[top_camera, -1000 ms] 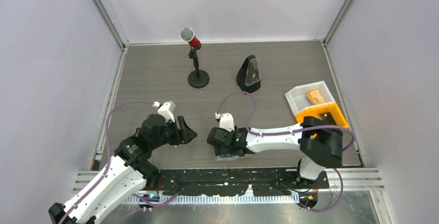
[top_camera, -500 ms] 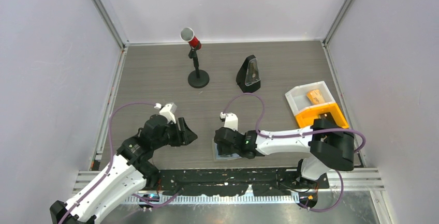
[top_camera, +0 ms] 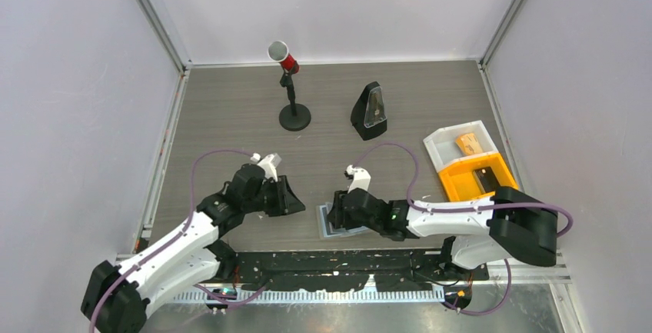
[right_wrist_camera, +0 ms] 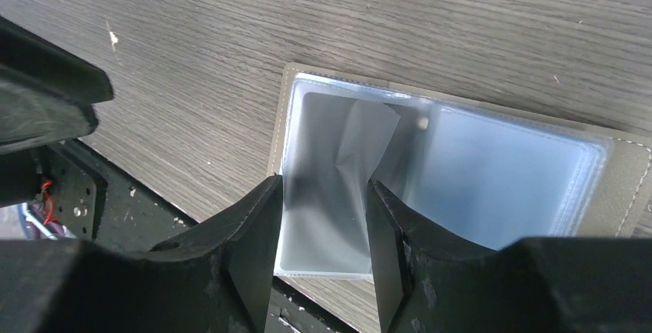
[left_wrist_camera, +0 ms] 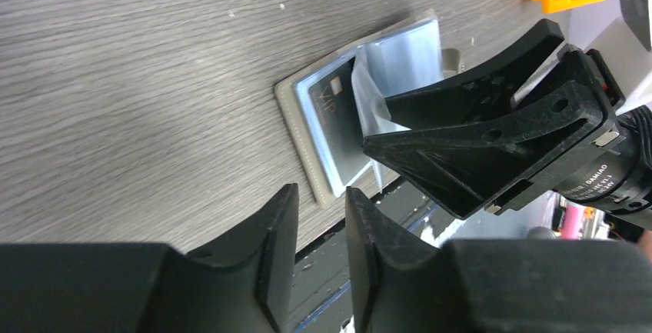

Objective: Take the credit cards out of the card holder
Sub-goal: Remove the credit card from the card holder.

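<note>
The card holder (top_camera: 330, 223) lies open at the table's front edge, with grey edges and two pale panels. In the left wrist view the holder (left_wrist_camera: 332, 121) shows a dark card marked "VIP" (left_wrist_camera: 330, 101) in one pocket. My right gripper (top_camera: 344, 208) is open over it. In the right wrist view the right gripper (right_wrist_camera: 323, 206) straddles the grey panel (right_wrist_camera: 323, 148), beside a lifted clear flap (right_wrist_camera: 370, 137) and the light-blue panel (right_wrist_camera: 500, 171). My left gripper (top_camera: 296, 198) is just left of the holder. It (left_wrist_camera: 321, 202) is slightly open and empty. An orange-tan card (top_camera: 468, 143) lies in the tray.
An orange-and-white tray box (top_camera: 450, 158) stands at the right, with a dark flat thing (top_camera: 484, 179) in its orange half. A microphone stand (top_camera: 293, 114) and a black metronome (top_camera: 370, 110) stand at the back. A black rail runs along the table's front edge (top_camera: 346, 260).
My right gripper has turned, uncovering the holder's left part. My left gripper has moved right, closer to the holder.
</note>
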Action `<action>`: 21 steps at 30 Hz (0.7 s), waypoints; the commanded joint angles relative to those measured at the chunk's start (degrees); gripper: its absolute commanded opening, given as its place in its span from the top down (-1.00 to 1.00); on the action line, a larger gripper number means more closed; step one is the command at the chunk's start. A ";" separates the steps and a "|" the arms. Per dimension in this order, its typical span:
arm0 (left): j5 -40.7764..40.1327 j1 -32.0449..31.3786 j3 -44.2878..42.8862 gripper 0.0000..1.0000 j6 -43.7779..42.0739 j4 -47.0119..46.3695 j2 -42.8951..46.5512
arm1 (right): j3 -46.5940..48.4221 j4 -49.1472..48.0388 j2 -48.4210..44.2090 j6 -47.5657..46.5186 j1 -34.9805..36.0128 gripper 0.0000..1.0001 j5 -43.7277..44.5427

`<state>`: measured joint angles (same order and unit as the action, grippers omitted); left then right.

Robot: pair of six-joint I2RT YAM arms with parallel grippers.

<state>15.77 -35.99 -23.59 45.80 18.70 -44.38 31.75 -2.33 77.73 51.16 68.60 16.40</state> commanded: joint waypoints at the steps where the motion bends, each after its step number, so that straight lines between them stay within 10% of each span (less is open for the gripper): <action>1: 7.03 0.11 0.68 0.45 2.45 -13.22 -4.87 | -3.77 -9.93 -4.32 0.36 -1.22 -0.01 -2.17; 21: 10.54 -7.14 -4.70 0.70 8.58 -30.79 -32.60 | -13.53 -18.90 -13.18 1.11 -4.96 -0.03 -7.81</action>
<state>24.53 -41.98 -24.99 52.73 -5.06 -74.00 18.22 -17.56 66.30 52.12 63.94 9.54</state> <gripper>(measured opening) 0.151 0.509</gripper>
